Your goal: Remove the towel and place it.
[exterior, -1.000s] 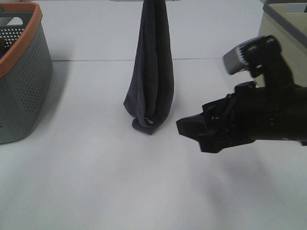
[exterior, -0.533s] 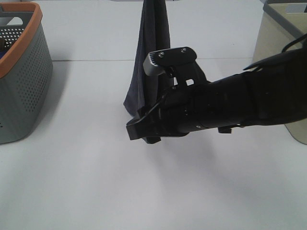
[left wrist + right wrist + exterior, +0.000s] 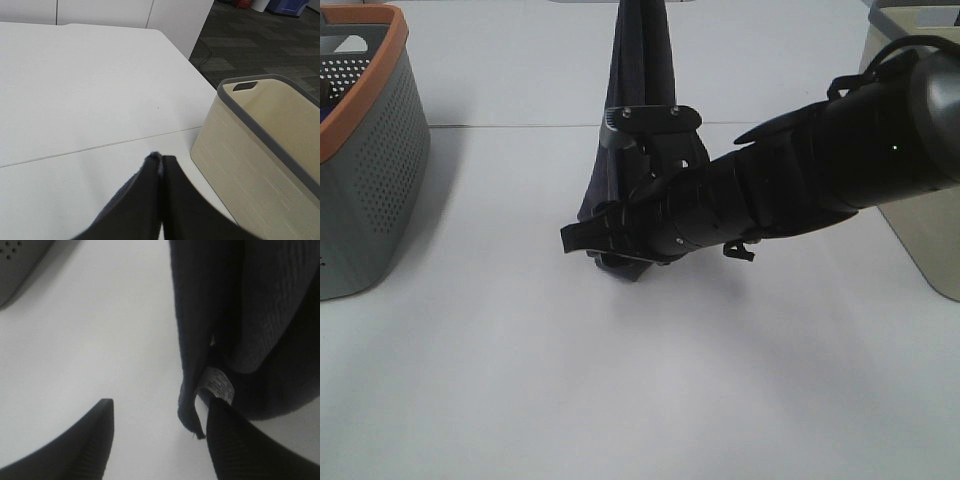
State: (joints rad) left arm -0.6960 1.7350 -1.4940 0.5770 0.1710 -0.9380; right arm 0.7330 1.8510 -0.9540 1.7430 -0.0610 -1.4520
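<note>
The towel (image 3: 640, 80), dark navy-grey, hangs in a long fold from above the exterior high view's top edge down to the white table. My left gripper (image 3: 161, 160) is shut on the towel's top, and a sliver of cloth shows between its fingertips. It is out of the exterior high view. My right gripper (image 3: 588, 245) reaches across from the right to the towel's bottom end. In the right wrist view the right gripper (image 3: 161, 407) is open. The towel's lower corner (image 3: 260, 315), with its white tag (image 3: 218, 384), hangs between the fingers against one of them.
A grey perforated basket with an orange rim (image 3: 365, 150) stands at the left edge of the table. A beige basket with a grey rim (image 3: 910, 90) stands at the right, partly behind my right arm, and the left wrist view shows the beige basket (image 3: 260, 145) too.
My right arm has swung in from the right to the towel's bottom end. Its fingers now straddle the lower corner. The towel and left gripper have stayed put.
</note>
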